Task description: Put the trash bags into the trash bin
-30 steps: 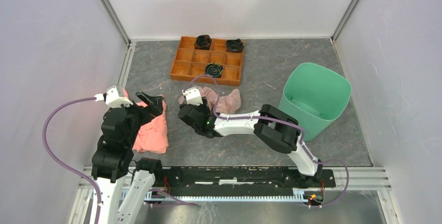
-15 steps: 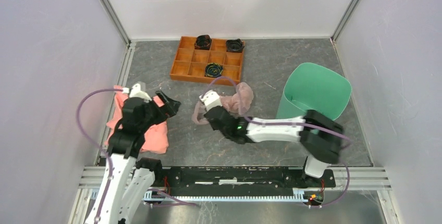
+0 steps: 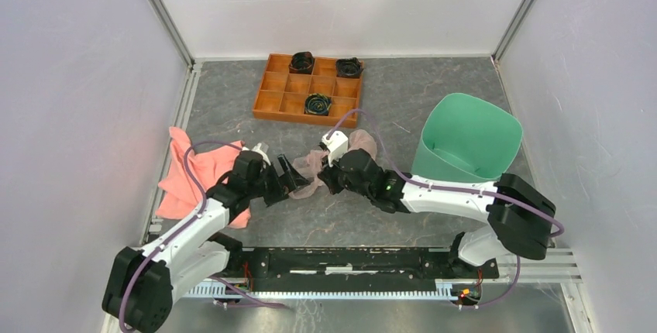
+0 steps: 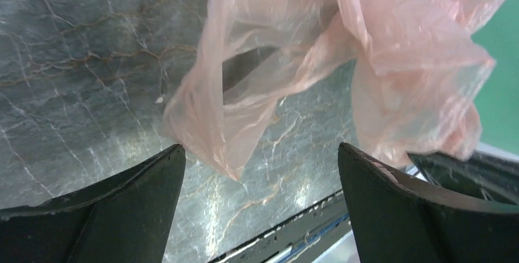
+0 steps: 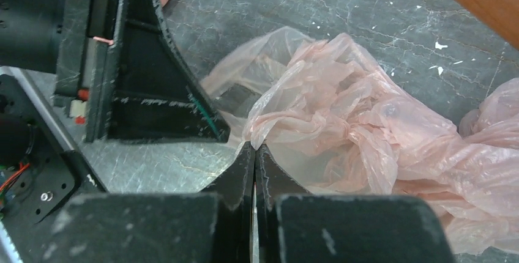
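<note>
The trash bag [image 3: 313,167] is a crumpled, see-through pale-pink film held up over mid-table, left of the mint-green trash bin [image 3: 434,164]. My right gripper [image 3: 325,179] is shut on a fold of the bag. In the right wrist view its closed fingertips [image 5: 254,148] pinch the film [image 5: 343,110] at its near edge. My left gripper [image 3: 292,176] faces it from the left, open. In the left wrist view the bag [image 4: 294,61] hangs just beyond the spread fingers [image 4: 260,153], its lowest corner dipping toward the gap without touching either one. A strip of the bin [image 4: 505,61] shows at the right.
A salmon-pink cloth [image 3: 190,178] lies at the left, beside the left arm. An orange compartment tray [image 3: 267,104] holding black coils stands at the back. The bin's mouth faces up. Enclosure walls stand on the left, right and back.
My right gripper shut on the bag and drew it right, toward the bin. My left arm swung off the cloth to the right, staying open, and now faces the bag.
</note>
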You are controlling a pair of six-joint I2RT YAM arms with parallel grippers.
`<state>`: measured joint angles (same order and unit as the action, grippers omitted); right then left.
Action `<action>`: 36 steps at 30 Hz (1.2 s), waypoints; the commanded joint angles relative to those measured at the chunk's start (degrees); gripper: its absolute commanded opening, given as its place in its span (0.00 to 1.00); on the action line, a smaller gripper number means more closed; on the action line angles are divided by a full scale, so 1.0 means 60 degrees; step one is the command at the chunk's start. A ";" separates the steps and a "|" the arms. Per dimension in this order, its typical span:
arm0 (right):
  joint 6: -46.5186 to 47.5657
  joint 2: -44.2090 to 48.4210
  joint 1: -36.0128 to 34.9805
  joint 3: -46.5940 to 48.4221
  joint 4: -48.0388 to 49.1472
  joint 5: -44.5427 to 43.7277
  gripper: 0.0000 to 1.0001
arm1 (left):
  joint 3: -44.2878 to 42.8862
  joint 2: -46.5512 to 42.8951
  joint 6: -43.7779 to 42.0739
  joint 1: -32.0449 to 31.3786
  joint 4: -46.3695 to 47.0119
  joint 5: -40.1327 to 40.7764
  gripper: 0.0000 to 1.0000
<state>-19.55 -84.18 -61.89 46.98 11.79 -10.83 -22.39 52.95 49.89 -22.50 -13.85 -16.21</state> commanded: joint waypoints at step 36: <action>0.3631 0.4707 0.0730 0.1502 0.0621 0.1236 0.00 | -0.6520 -0.2290 -0.2220 0.0733 -0.0874 0.1989 0.02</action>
<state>3.07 -50.74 -58.89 77.65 10.70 5.41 -84.82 38.61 34.46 -18.13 -8.14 -14.83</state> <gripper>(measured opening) 0.006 0.032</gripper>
